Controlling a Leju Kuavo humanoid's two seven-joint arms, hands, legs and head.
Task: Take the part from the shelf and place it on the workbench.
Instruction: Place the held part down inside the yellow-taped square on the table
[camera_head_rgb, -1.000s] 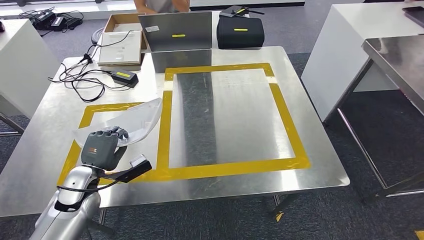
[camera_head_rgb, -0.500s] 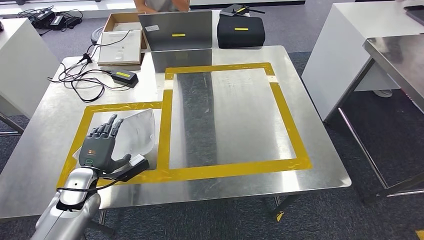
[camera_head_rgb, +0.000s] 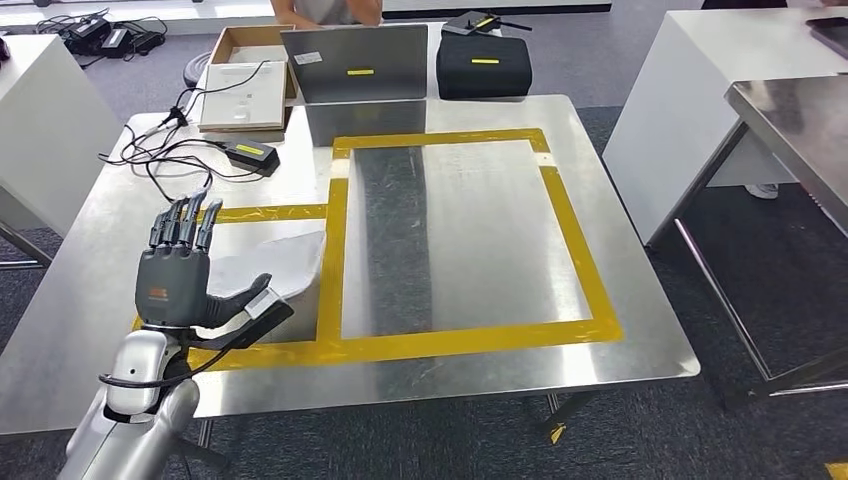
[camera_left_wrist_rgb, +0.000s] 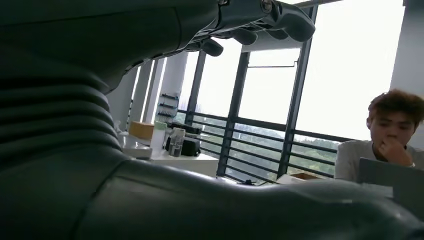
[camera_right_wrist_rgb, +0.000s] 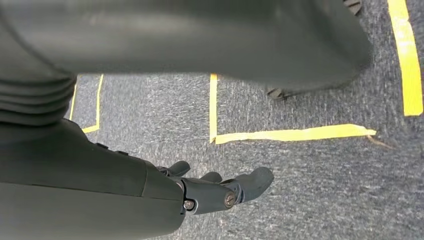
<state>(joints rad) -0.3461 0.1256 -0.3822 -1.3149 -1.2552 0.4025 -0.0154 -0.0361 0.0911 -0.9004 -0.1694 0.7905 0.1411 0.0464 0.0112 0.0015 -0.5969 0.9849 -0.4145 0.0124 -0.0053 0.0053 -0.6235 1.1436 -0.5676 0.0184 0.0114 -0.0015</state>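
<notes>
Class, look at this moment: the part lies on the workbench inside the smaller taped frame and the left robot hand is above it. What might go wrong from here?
1. The left robot hand hangs open close over the translucent part; its fingers might clip the part and push it across the yellow tape.
2. The cables lie just beyond the frame; a wide arm swing might snag them.
3. The part looks light and the steel workbench looks smooth, so it could slide easily.
</notes>
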